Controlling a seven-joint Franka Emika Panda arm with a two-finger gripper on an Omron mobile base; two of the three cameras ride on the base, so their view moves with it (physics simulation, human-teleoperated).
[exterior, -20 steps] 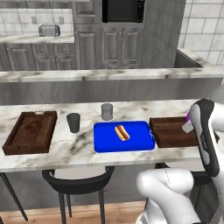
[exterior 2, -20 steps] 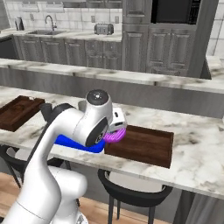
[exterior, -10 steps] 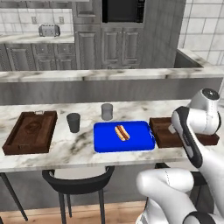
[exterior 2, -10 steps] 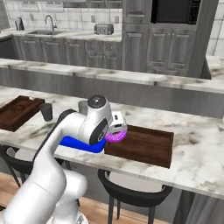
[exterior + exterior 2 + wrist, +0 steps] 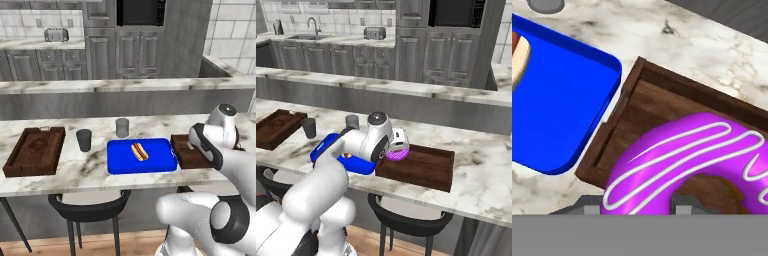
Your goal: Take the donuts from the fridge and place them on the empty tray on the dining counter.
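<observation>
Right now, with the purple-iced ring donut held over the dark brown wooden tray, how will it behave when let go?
The purple-iced ring donut looks soft, so the gripper probably dents it slightly. It seems light and should drop gently. Landing flat, it likely stays put; on edge, the ring could roll, though the dark brown wooden tray has a raised rim to stop it.

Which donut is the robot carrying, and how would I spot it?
Look at the long marbled dining counter, then the dark brown wooden tray beside the blue tray. Over that brown tray's near end, the gripper holds a ring donut. It has bright purple icing with thin white squiggles, unlike the hot dog next door.
</observation>
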